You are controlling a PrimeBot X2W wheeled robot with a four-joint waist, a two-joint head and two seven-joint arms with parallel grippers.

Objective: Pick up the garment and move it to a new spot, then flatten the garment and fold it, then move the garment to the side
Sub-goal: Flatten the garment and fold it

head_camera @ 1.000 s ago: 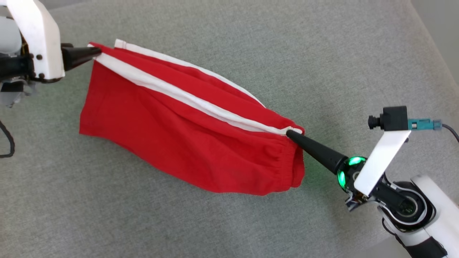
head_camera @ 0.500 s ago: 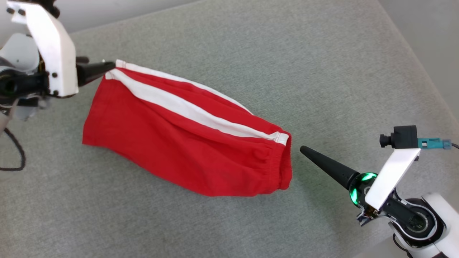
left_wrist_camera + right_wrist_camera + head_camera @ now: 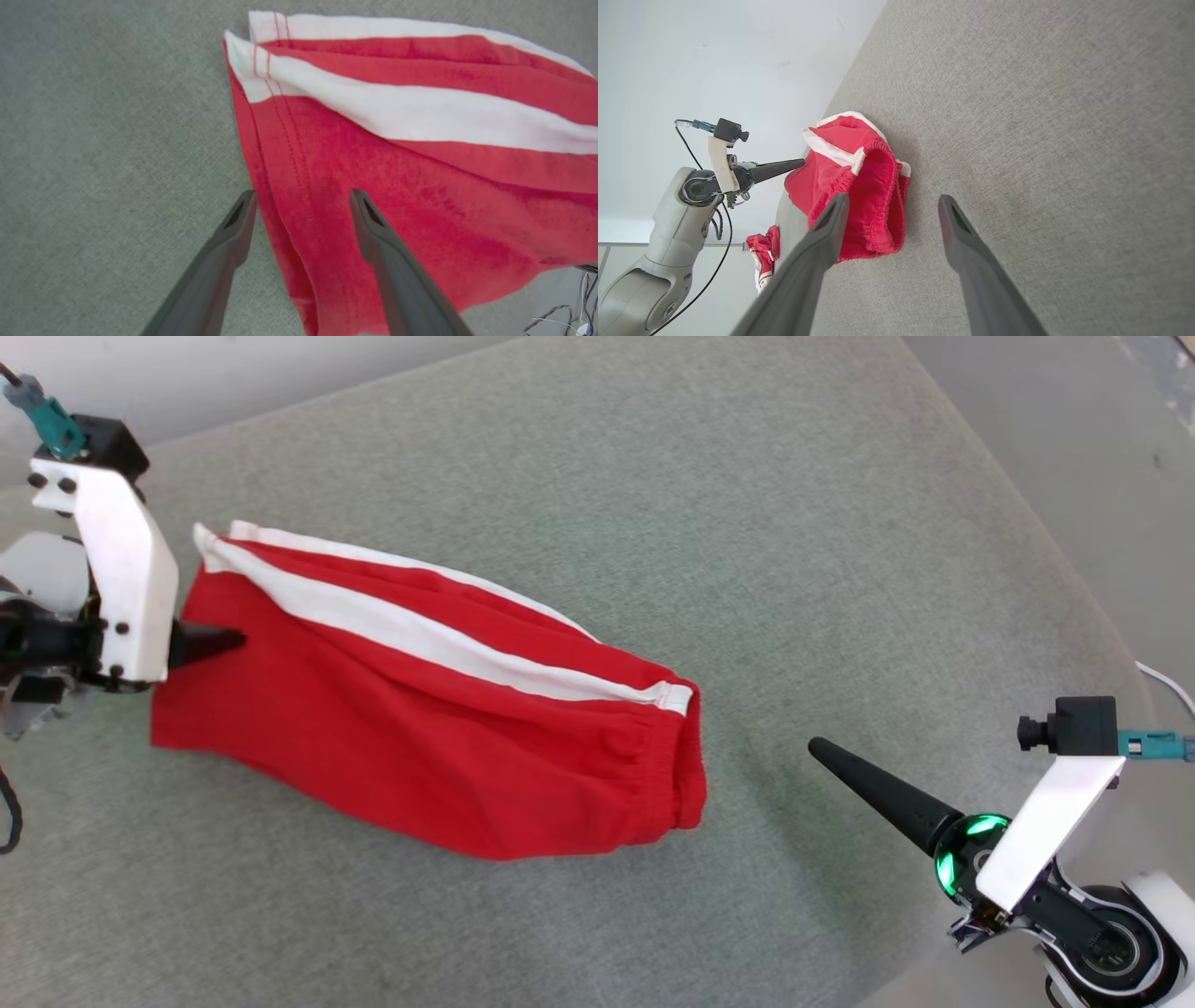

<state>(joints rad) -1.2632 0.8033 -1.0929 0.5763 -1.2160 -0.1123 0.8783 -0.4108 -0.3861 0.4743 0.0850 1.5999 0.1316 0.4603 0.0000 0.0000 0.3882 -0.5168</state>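
Head view: a red garment lies stretched out long on the grey cloth-covered bench, between the two pincers.
Garment look: bright red shorts with two white stripes running side by side along the far long edge. The cloth is mostly smooth, with a few soft creases.
Waistband end: gathered elastic, puckered into small ruffles, with a white stripe ending at its corner. In the right wrist view it shows end-on as a thick bunched fold.
Hem end: a straight edge with double rows of stitching, the layers lying one on another.
Left pincer: open and holding nothing, at the garment's hem end. In the left wrist view the jaws straddle the hem edge, one finger over bare bench just beside the garment and the other over the red cloth. Whether either finger touches the garment cannot be told.
Right pincer: open and empty, apart from the garment's waistband end and pointing toward it, with bare bench between them.
Other cloth: a second red-and-white piece in the right wrist view, beyond the garment's hem end, past the bench's edge and lower down.
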